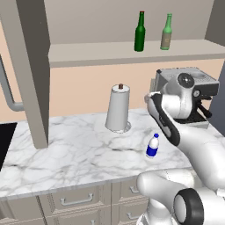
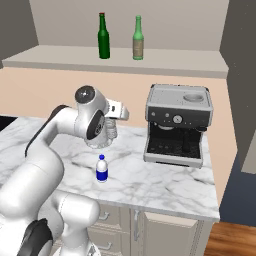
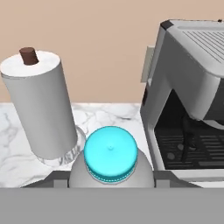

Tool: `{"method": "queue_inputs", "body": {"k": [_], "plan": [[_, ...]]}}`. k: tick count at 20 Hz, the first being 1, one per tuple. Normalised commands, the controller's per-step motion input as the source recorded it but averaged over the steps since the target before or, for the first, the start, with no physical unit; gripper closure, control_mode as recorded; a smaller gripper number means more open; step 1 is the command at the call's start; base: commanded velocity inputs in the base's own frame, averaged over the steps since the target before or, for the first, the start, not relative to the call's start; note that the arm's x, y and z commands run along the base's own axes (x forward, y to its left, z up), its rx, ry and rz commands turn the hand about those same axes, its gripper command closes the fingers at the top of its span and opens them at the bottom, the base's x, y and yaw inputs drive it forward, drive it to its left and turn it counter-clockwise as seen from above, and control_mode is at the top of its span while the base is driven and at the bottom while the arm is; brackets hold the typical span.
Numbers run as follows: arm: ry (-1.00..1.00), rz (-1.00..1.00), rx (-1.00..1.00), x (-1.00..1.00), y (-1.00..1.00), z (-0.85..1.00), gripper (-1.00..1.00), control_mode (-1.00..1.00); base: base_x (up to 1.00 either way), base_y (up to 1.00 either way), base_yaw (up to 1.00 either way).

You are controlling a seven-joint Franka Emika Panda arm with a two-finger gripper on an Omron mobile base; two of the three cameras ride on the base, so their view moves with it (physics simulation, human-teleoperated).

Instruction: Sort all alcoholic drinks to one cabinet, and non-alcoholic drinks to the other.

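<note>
My gripper (image 3: pixel 111 178) is shut on the clear plastic bottle with a pale teal cap (image 3: pixel 110 158), whose cap faces the hand camera. In the right base view this bottle (image 2: pixel 111 131) shows just past the wrist, over the counter between the paper towel roll and the coffee machine. The white bottle with a blue label and blue cap (image 1: pixel 152 146) (image 2: pixel 101 169) stands upright on the marble counter near its front edge. On the open cabinet shelf above stand the dark green glass bottle (image 1: pixel 139 33) (image 2: pixel 103 37) and the paler olive-green one (image 1: pixel 166 33) (image 2: pixel 138 39), side by side.
A paper towel roll (image 1: pixel 117 107) (image 3: pixel 41 109) stands on the counter left of the hand. A coffee machine (image 2: pixel 177 125) (image 3: pixel 188 87) sits to its right. An open cabinet door (image 1: pixel 30 66) hangs at the left. The marble counter (image 1: pixel 66 149) has free room at the left.
</note>
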Motion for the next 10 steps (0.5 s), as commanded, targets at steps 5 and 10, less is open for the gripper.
{"method": "queue_inputs", "body": {"k": [5,10], "plan": [[-0.06,0.0,0.0,-0.39,0.24,0.32,1.0,-1.0,0.0,0.0,0.0],[-0.02,0.0,0.0,-0.39,0.22,0.35,1.0,-1.0,0.0,0.0,0.0]]}}
